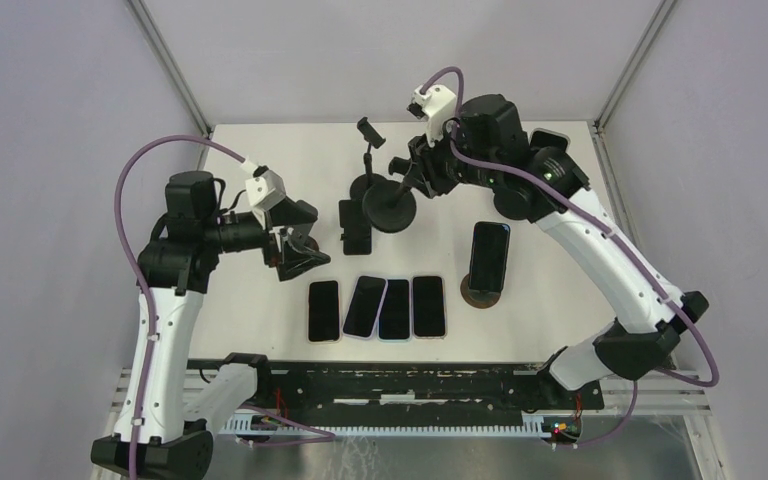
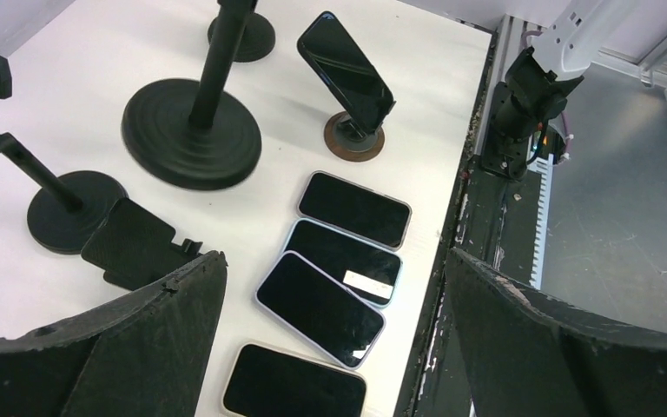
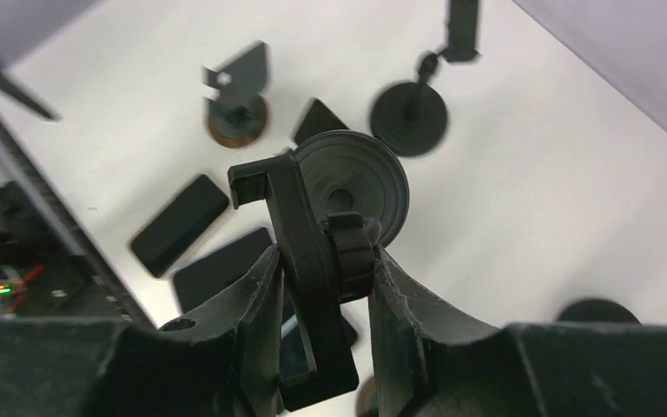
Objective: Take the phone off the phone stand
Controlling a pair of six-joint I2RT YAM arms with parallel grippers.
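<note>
1. The phone (image 1: 488,255) leans in the brown-base stand (image 1: 482,296), just right of the row of flat phones (image 1: 378,308). It is not yet lifted.
2. The right gripper (image 3: 326,261) is clenched on the cradle (image 3: 300,226) of the tall black stand (image 1: 390,212), not on the phone.
3. The right arm is stretched far forward, with the wrist bent down toward mid-table.
4. The left gripper (image 1: 310,255) has its jaws wide apart and holds nothing. It hovers left of the row, pointing inward.
5. My take: let go of the cradle and come at the phone from above. Pinch its long edges near the top.
6. Lift along the stand's tilt so the bottom lip doesn't snag.
7. Risk: the light base could rise with the phone. The left gripper could pin it.
</note>
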